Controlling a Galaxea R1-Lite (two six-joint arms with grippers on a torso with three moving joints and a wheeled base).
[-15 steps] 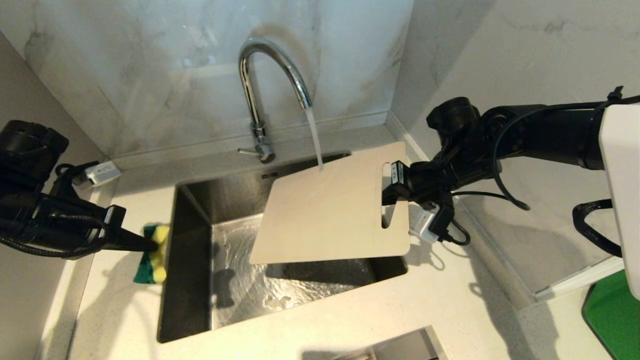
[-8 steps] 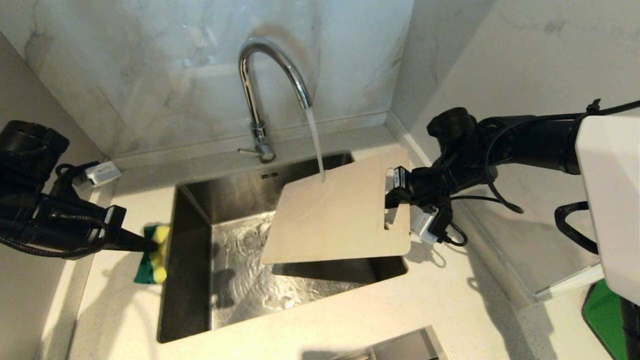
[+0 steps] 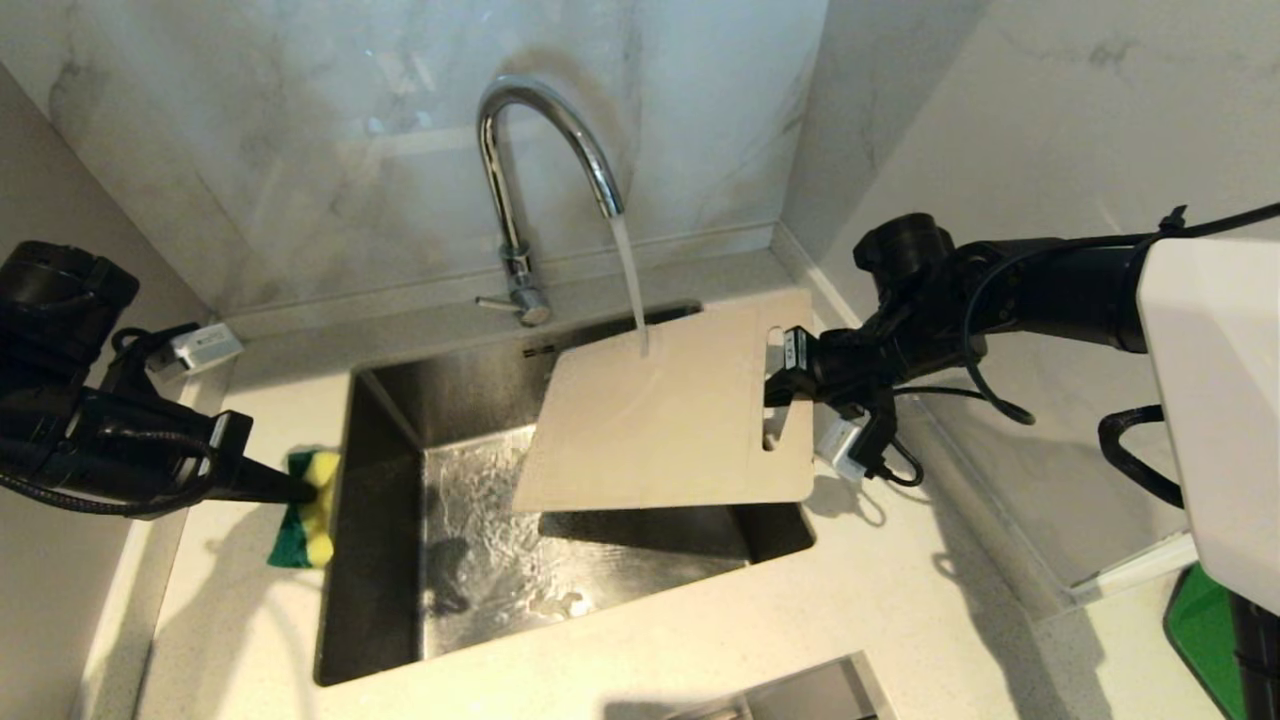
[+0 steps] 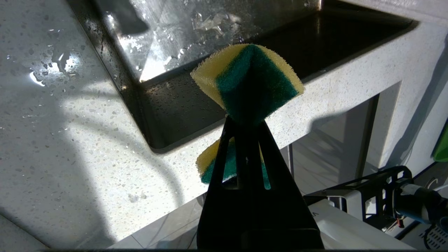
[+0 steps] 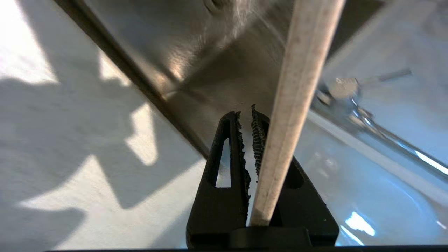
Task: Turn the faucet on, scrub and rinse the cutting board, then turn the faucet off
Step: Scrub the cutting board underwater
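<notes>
the right claw [image 3: 778,385] is clamped on the slotted end of the large flat cream-white cutting board [image 3: 660,410], holding it tilted over the steel sink [image 3: 380,560] under water running from the tall chrome gooseneck faucet [image 3: 540,140]. the left claw [image 3: 300,490] pinches a green-and-yellow sponge [image 3: 305,510] above the speckled counter [image 3: 230,600] beside the sink.

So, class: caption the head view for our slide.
Right hand tilts the cutting board under the running faucet.

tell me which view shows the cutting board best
The head view: the whole cutting board shows, tilted over the sink under the running water. The right wrist view shows only its edge in the right end effector. The left wrist view shows none.
</notes>
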